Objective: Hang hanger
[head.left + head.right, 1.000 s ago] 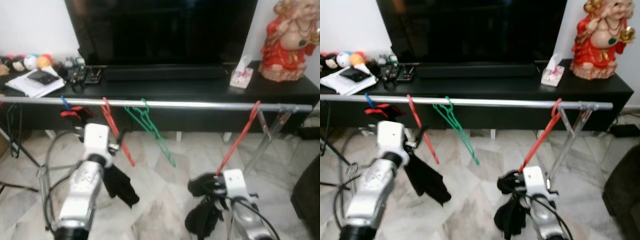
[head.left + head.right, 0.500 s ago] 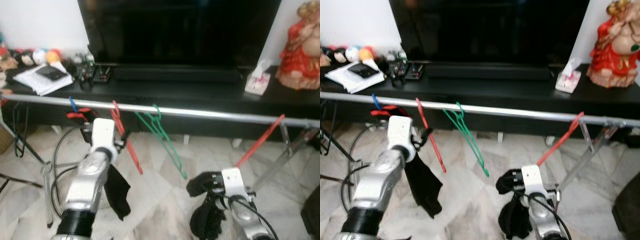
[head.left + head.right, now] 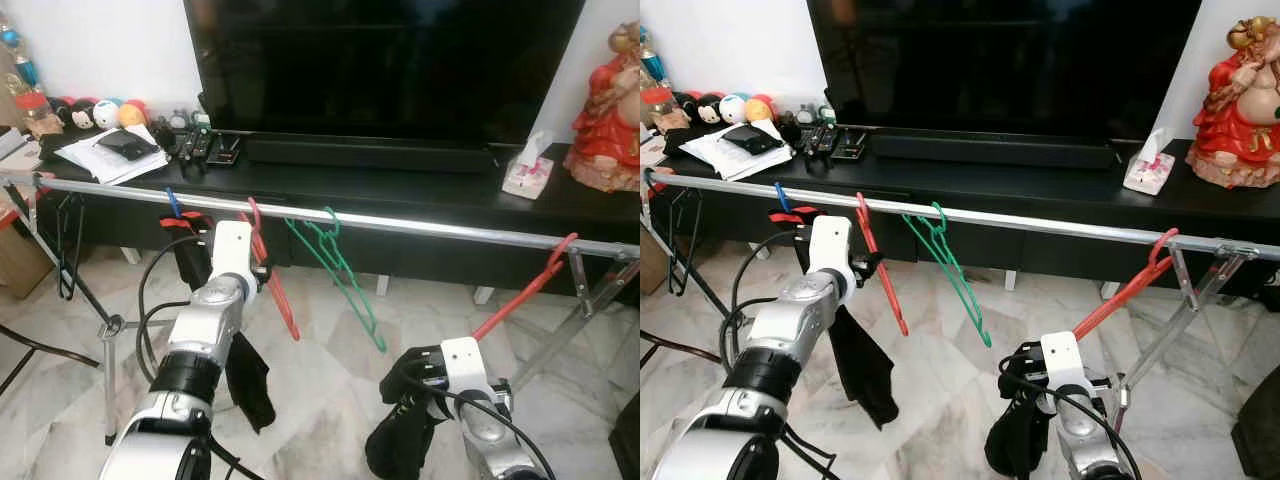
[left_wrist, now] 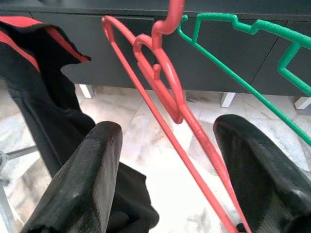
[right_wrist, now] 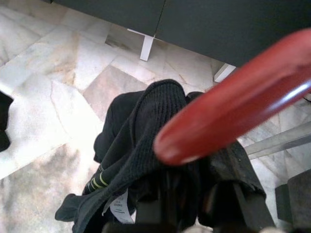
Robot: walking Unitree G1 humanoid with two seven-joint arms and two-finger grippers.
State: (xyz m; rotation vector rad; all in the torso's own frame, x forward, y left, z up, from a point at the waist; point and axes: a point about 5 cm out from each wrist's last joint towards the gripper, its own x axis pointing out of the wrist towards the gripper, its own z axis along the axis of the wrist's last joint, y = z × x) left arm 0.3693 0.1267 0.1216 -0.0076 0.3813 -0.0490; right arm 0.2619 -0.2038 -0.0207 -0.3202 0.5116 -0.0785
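The right tool [image 3: 425, 375], lower right of the frame, grips only a black garment, near the free low end of the red hanger [image 3: 525, 295]. The hanger's hook sits on the rail [image 3: 440, 228]. The left tool [image 4: 167, 160] stands open around another red hanger [image 4: 165, 92]. Probable step: left tool closing in on that hanger; next, grip it.

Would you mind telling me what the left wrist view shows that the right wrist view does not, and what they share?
Left wrist view alone: the left gripper, jaws open either side of a red hanger, beside a green hanger and a red-trimmed black garment. Right wrist view alone: a dark knit garment draped under a red hanger bar. Shared: the marble floor and black cabinet.
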